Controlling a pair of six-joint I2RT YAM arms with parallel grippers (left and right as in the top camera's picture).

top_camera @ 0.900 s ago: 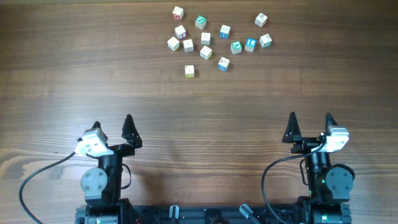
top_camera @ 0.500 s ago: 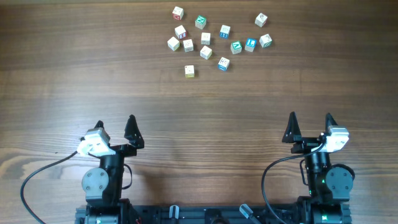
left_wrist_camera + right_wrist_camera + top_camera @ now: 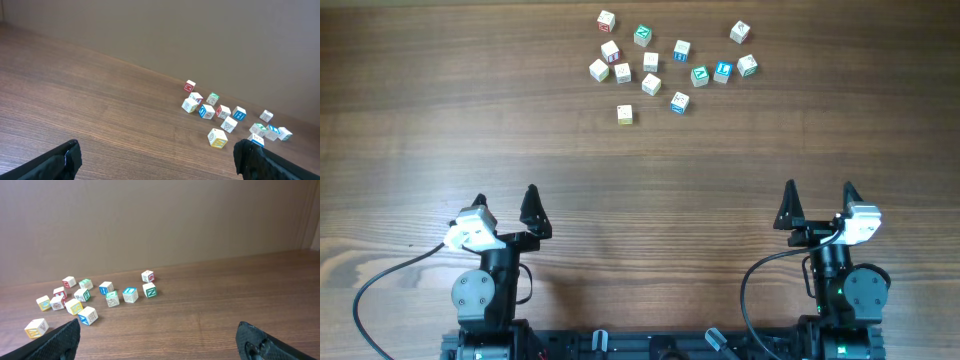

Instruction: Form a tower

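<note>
Spread and empty at 6 o'clock: left tool (image 3: 504,196), right tool (image 3: 819,187); I hold them clear of the loose cubes (image 3: 651,62) at 12.

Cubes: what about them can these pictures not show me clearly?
- Letters on the cubes: too small to read in the overhead view, and some hard to make out in both wrist views.
- One blue-marked cube: in the left wrist view, partly hidden behind a finger of the left gripper.
- Cube undersides: hidden against the table in every view.
</note>
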